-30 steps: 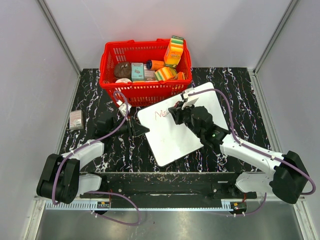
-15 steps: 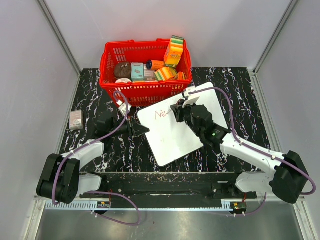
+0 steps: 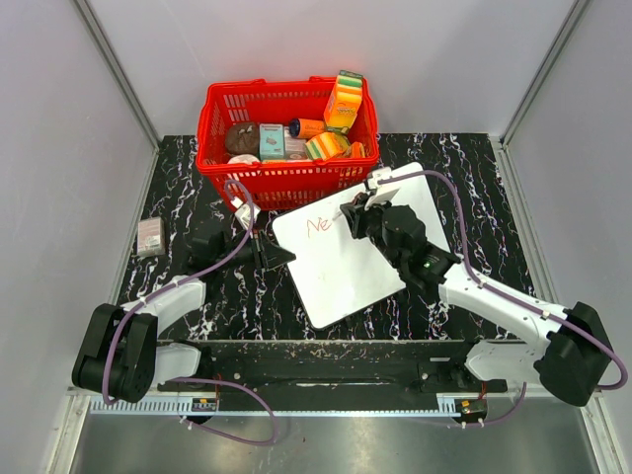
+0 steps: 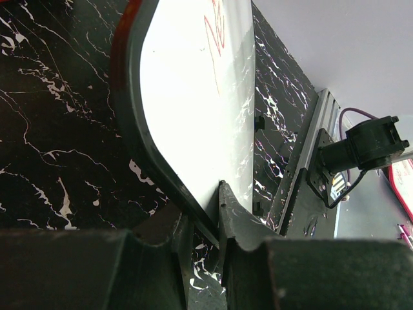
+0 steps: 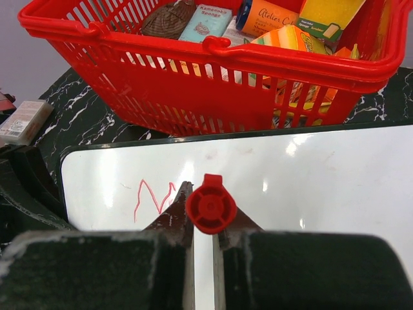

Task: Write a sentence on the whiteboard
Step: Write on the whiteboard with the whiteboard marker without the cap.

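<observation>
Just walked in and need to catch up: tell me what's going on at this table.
The right gripper holds a red marker at the whiteboard, writing a sentence; only red letters like "Ne" are on it. The left gripper clamps the board's left edge, steadying it. A red basket of groceries sits behind.

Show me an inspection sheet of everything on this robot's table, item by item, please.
Surface: black marbled table.
Job's things: whiteboard lies flat, turned at an angle; sentence reads only "Ne" in red.
Clutter: red basket of packaged goods behind the board; small packet near the left edge.
Grippers: left gripper clamps the whiteboard's edge; right gripper holds a red marker over the board, beside the letters.
Cables: purple cables run along both arms; one arcs over the board's far corner.
Surroundings: grey walls on three sides; metal rail at the near edge.
</observation>
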`<state>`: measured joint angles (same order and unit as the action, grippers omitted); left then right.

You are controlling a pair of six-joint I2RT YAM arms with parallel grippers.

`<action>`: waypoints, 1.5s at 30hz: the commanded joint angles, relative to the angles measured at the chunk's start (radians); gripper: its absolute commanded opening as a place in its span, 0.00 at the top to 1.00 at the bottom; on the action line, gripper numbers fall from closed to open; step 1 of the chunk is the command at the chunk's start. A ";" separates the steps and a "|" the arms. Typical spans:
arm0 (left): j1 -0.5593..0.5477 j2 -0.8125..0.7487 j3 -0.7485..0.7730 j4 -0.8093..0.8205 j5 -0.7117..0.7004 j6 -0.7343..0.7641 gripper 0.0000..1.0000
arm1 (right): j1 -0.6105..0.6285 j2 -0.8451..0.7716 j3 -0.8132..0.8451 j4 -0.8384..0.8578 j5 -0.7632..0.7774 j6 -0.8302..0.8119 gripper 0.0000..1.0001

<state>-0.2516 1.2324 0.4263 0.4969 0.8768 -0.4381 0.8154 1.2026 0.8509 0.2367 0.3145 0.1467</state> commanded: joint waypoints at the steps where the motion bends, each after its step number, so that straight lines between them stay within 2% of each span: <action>1: -0.032 0.018 -0.003 -0.044 -0.019 0.171 1.00 | -0.018 0.002 0.057 0.021 -0.029 -0.016 1.00; 15: -0.034 0.021 -0.001 -0.047 -0.019 0.171 1.00 | -0.033 0.054 0.079 0.003 -0.052 -0.004 1.00; 45: -0.034 0.019 0.000 -0.049 -0.019 0.173 1.00 | -0.047 -0.012 -0.050 -0.023 -0.042 0.059 1.00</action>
<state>-0.2535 1.2327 0.4263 0.4904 0.8711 -0.4370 0.7811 1.1915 0.8112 0.2398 0.2668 0.2073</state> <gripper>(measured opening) 0.209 0.110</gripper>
